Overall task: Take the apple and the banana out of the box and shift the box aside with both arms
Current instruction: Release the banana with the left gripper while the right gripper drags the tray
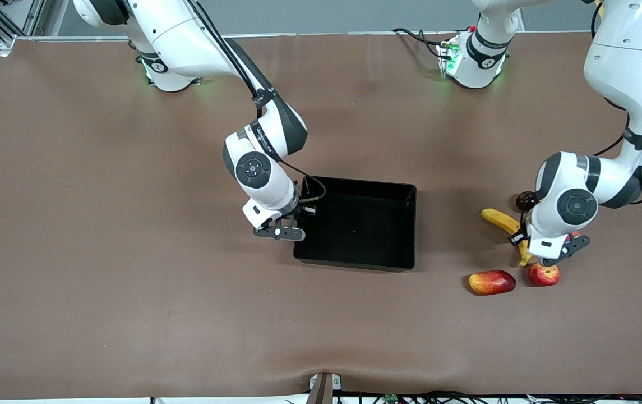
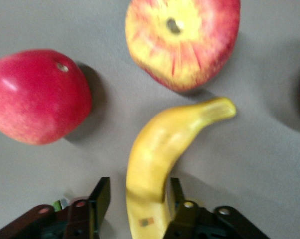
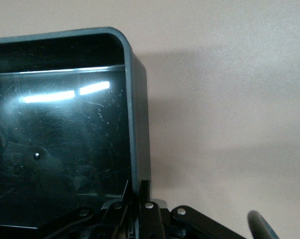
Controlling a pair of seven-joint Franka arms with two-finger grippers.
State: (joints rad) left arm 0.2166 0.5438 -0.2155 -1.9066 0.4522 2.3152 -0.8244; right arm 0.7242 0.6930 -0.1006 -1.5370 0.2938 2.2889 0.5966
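Observation:
The yellow banana lies toward the left arm's end of the table, its tip close to the small red-and-yellow apple. My left gripper is low over the banana. In the left wrist view it is open, with one finger on each side of the banana and the apple just past the tip. The black bin sits mid-table. My right gripper is shut on the bin wall toward the right arm's end, seen pinched in the right wrist view.
A red-and-yellow mango lies beside the apple, toward the bin. A plain pinkish-red round fruit sits beside the banana, mostly hidden under my left hand in the front view. A small dark round thing lies farther from the camera than the banana.

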